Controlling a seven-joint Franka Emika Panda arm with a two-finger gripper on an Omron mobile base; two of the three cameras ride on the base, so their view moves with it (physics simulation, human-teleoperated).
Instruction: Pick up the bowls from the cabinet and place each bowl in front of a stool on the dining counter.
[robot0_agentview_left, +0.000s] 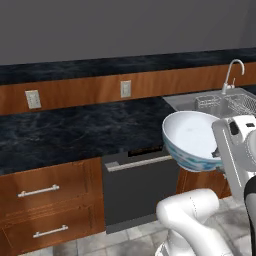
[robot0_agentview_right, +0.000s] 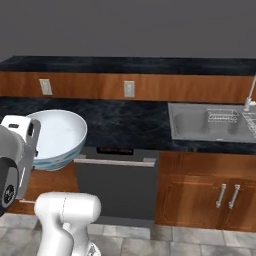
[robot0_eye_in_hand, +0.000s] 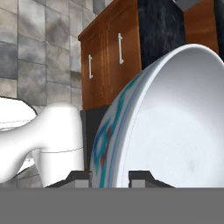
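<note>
Clamped on the rim of the white bowl (robot0_eye_in_hand: 166, 127) with its blue pattern, my gripper (robot0_eye_in_hand: 109, 177) holds it tilted in mid-air before the dishwasher (robot0_agentview_right: 117, 187), near the black counter's (robot0_agentview_left: 75, 132) front edge, the sink (robot0_agentview_right: 210, 122) off right.

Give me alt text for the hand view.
A white bowl with a blue painted pattern outside, its rim held between the pincer tips, stands tilted on edge. Behind it are wooden cabinet doors and a grey tiled floor.
</note>
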